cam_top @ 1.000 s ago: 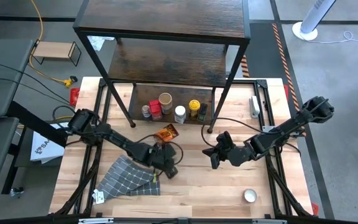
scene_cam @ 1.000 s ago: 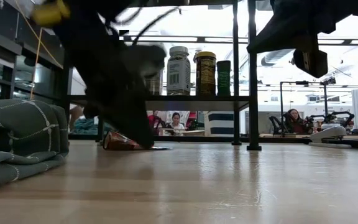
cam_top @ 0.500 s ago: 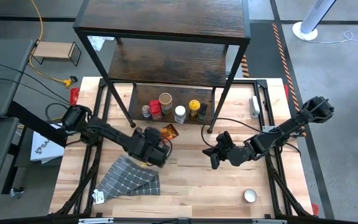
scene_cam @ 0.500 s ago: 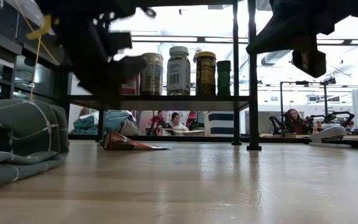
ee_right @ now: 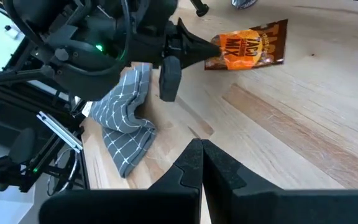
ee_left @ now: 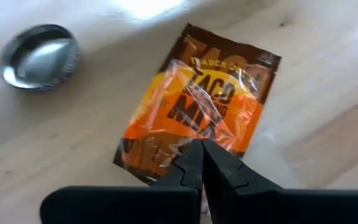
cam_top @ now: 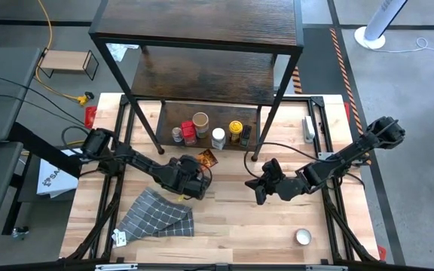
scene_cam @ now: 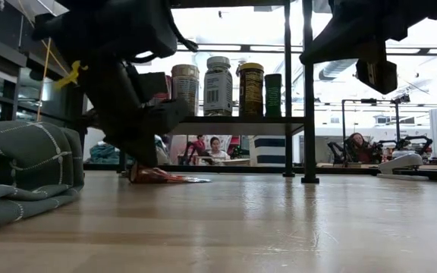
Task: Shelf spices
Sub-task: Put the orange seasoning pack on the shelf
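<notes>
High view: left gripper (cam_top: 199,178) is down low, pinched shut and holding nothing, by the taco mix packet (cam_top: 203,159).
Low view: the spices (scene_cam: 218,85) stand on the shelf (scene_cam: 203,120), at 12 o'clock. Right wrist view: right gripper (ee_right: 202,151) waits shut, empty, over the wooden table (ee_right: 278,124); checked cloth (ee_right: 126,121) at 9 o'clock.

Both grippers, left (ee_left: 202,163) and right (ee_right: 202,163), have fingers pressed together.

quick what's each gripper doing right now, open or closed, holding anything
Left gripper: closed, holding nothing, tips just over the orange taco mix packet on the table.
Right gripper: closed, empty, above bare table.
</notes>
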